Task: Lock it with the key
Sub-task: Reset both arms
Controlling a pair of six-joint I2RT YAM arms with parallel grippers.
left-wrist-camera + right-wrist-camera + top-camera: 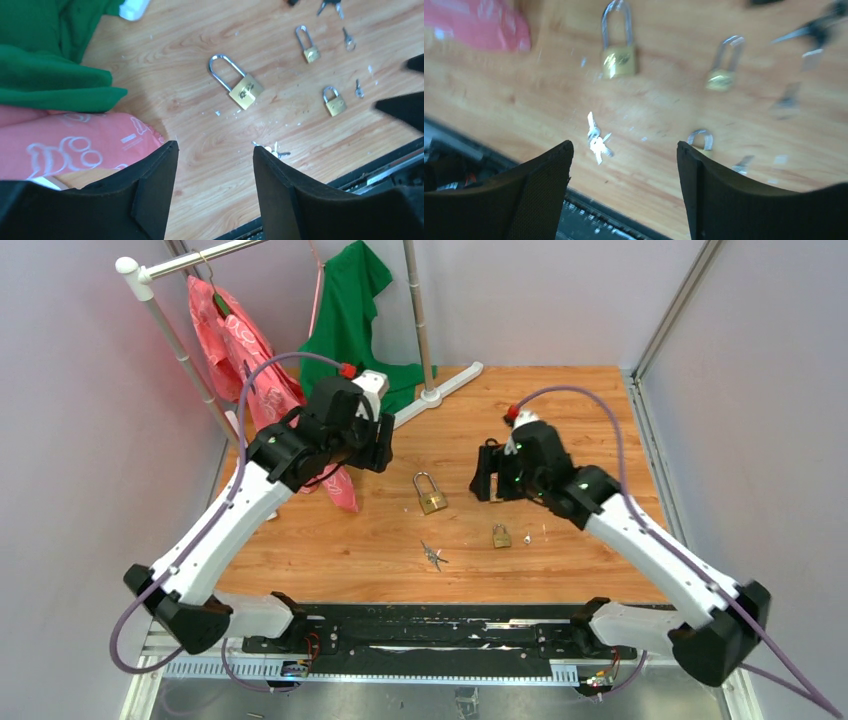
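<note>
Two hands hang above the wooden bench [560, 420], both spread and holding nothing: the left hand [372, 445] near the pink cloth [240, 355] and green cloth [350, 300], the right hand [487, 475] further right. Between them lies a large brass padlock [431, 495]; a smaller padlock [501, 536] sits nearer the arm bases, with a bunch of keys [433, 556] just left of it, apart from both locks.

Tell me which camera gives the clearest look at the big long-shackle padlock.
The left wrist view: the big padlock lies sharp and unobstructed on the wood, its steel shackle and brass body plain. The right wrist view shows it whole but blurred. The top view shows it small, between the two arms.
</note>
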